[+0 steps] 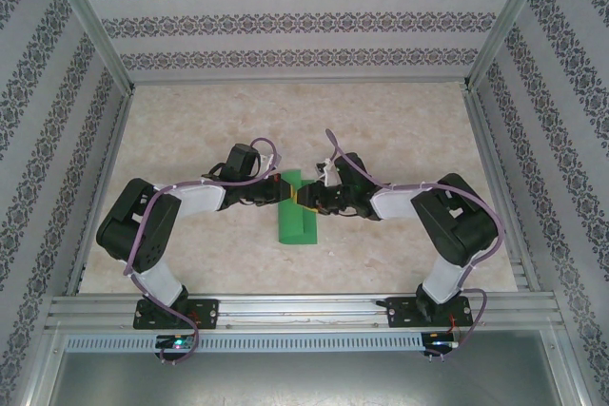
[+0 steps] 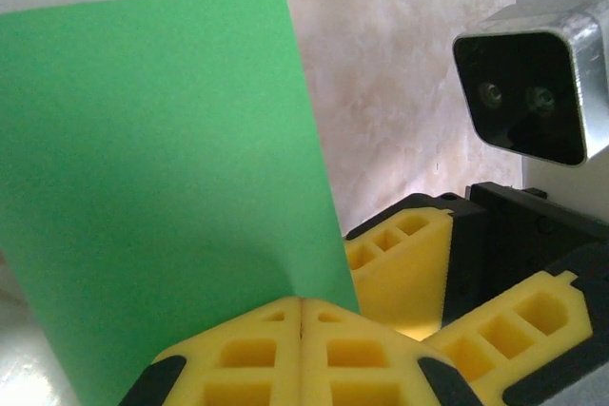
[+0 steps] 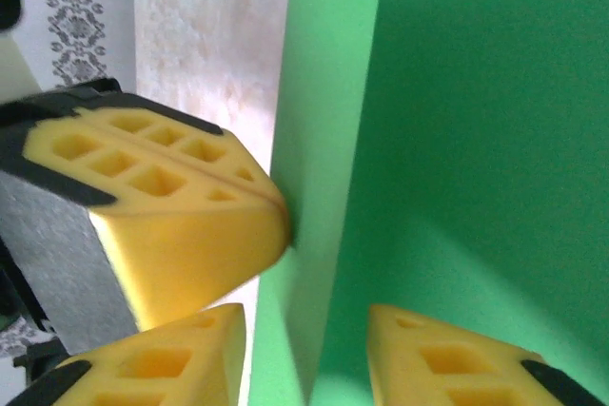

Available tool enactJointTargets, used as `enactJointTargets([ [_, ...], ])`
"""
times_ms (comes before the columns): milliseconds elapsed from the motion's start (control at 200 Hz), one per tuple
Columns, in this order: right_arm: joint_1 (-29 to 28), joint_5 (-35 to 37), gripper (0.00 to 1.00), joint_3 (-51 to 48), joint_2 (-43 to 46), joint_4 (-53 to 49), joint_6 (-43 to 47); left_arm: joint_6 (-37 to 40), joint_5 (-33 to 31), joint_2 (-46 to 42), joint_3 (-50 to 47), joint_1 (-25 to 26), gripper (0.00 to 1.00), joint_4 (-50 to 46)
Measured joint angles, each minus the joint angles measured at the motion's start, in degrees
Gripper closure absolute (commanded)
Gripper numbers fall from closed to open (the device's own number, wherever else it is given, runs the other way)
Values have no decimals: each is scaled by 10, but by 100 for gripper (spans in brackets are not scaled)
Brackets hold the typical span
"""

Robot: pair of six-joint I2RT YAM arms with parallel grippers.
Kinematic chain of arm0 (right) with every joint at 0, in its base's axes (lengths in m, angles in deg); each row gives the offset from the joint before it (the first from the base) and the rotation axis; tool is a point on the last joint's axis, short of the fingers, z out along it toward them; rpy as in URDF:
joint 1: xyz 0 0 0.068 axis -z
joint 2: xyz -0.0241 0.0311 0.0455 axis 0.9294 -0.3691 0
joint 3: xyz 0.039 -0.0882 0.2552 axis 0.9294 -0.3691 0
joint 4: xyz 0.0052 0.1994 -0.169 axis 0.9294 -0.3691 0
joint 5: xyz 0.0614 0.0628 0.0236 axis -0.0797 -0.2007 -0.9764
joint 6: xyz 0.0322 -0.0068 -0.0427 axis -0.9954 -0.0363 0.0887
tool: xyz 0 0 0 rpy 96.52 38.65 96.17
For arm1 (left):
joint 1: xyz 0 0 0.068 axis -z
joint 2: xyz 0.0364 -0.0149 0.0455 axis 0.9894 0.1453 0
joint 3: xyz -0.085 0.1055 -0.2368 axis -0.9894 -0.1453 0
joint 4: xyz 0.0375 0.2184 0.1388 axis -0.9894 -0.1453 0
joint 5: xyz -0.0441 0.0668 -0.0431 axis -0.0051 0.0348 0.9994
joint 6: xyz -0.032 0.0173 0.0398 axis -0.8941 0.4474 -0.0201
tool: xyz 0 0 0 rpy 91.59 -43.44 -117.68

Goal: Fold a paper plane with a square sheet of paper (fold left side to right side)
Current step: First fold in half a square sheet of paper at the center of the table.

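Note:
The square sheet of paper [image 1: 297, 223] is bright green and lies partly folded at the table's middle, with one flap raised. Both grippers meet over its far end. My left gripper [image 1: 286, 193] comes in from the left. Its yellow fingers are pressed together [image 2: 302, 316] and pinch the sheet [image 2: 162, 159] at their tips. From the right wrist I see those shut fingers [image 3: 190, 206] touching the upright flap [image 3: 324, 92]. My right gripper [image 1: 307, 199] is open [image 3: 306, 335], one finger on each side of the flap's edge. Its fingers [image 2: 404, 263] stand close beside my left gripper.
The tabletop [image 1: 381, 130] is beige marble-patterned, with patterned walls on three sides. A metal rail [image 1: 304, 311] runs along the near edge, where both arm bases are bolted. The right wrist camera [image 2: 533, 92] hangs close above my left gripper.

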Motion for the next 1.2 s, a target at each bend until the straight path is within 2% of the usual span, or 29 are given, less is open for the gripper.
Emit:
enactJointTargets([
  [130, 0, -1, 79, 2, -1, 7, -5, 0, 0, 0, 0, 1, 98, 0],
  [240, 0, 0, 91, 3, -3, 10, -10, 0, 0, 0, 0, 3, 95, 0],
  [350, 0, 2, 99, 3, -5, 9, -9, 2, -3, -9, 0, 3, 82, -3],
  [510, 0, 14, 100, 3, -10, 0, -7, 15, -29, -58, 0, 3, 62, -36],
  [575, 0, 21, 100, 3, -10, -9, -2, 23, -45, -78, 1, 3, 59, -49],
  [834, 0, 62, 100, 7, -10, -59, 22, 43, -101, -87, 2, 3, 50, -108],
  [1204, 0, 98, 99, 8, -6, -110, 42, 43, -98, -31, 2, 9, 46, -116],
])
